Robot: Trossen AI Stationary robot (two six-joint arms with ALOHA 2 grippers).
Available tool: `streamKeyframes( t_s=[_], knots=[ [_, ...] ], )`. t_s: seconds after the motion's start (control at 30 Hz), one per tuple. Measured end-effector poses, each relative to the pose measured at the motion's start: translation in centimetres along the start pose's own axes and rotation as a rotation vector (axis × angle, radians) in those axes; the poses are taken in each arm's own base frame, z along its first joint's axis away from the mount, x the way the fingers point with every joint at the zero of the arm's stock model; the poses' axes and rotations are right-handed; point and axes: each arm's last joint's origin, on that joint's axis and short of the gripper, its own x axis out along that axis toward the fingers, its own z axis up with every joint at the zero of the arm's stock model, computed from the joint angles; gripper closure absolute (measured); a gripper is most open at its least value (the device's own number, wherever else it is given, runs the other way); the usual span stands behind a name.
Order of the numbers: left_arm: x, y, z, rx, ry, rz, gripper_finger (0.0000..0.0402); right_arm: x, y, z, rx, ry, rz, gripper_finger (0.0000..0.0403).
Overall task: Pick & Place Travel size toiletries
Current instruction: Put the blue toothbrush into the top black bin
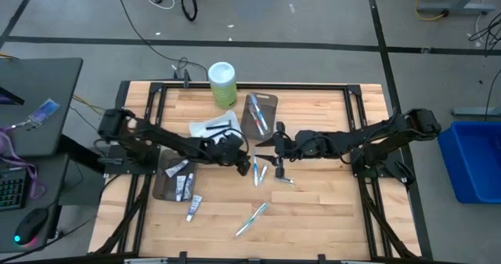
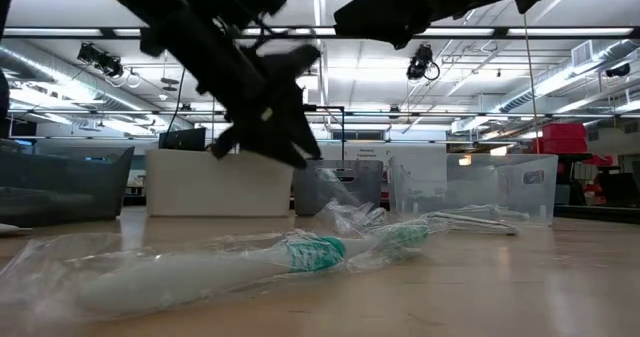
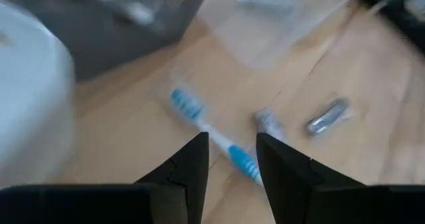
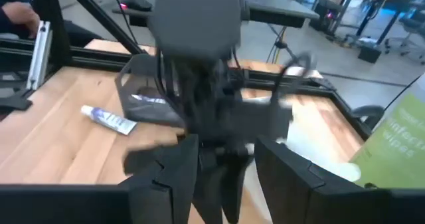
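A: What do the toiletries look like, taking the green canister [image 1: 222, 84] as the marker?

B: Straight toward the table's front edge from it, near mid-table, lie a slim white toothbrush with blue [image 1: 257, 170] and a small silvery tube [image 1: 283, 179] just to the right of it. In the left wrist view the brush shows a white handle with bright blue bands and a blue head [image 3: 211, 135], and the silvery piece [image 3: 327, 116] lies near it in a clear wrapper.

A: Anything farther from the canister?

B: A wrapped toothbrush [image 1: 252, 218] lies far from it, close to the front edge; in the low view it is white with teal grip sections inside crinkled clear film [image 2: 240, 262]. To the front-left of the canister a white mini tube with blue print [image 1: 193, 207] lies on bare wood, and more tubes sit in the brown tray [image 1: 160, 187] beside it. Another brown tray [image 1: 261, 112], just right of the canister, holds a couple of items too.

A: And the grippers?

B: The left gripper [image 1: 243, 166] hangs by the blue-and-white brush, fingers spread, nothing between them [image 3: 232, 164]. The right gripper [image 1: 277, 144] sits just beyond, facing it, fingers also apart and empty [image 4: 222, 161].
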Motion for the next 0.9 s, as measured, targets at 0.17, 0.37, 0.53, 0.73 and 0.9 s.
streamKeyframes(
  t_s=[0.17, 0.37, 0.53, 0.73, 0.9],
  knots=[
    [2.7, 0.6, -1.4, -0.039, 0.044, -0.017, 0.0269, 0.0, 0.0, 0.0, 0.021, 0.003, 0.0, 0.0247],
    [3.4, 0.0, -1.4, -0.074, 0.056, -0.057, 0.0271, 0.0, 0.0, -0.2, 0.018, 0.02, 0.002, 0.0249],
    [3.2, -0.2, -0.9, -0.087, 0.04, -0.067, 0.028, 0.0, 0.0, -0.2, 0.017, 0.023, 0.003, 0.025],
    [3.0, -1.6, 0.5, 0.058, 0.013, -0.112, 0.0287, 0.0, 0.0, -0.2, 0.016, 0.023, 0.003, 0.0249],
    [1.6, -2.7, 2.3, 0.175, 0.03, -0.048, 0.0281, -0.4, 0.3, -0.1, 0.004, 0.033, -0.011, 0.0248]
  ],
)
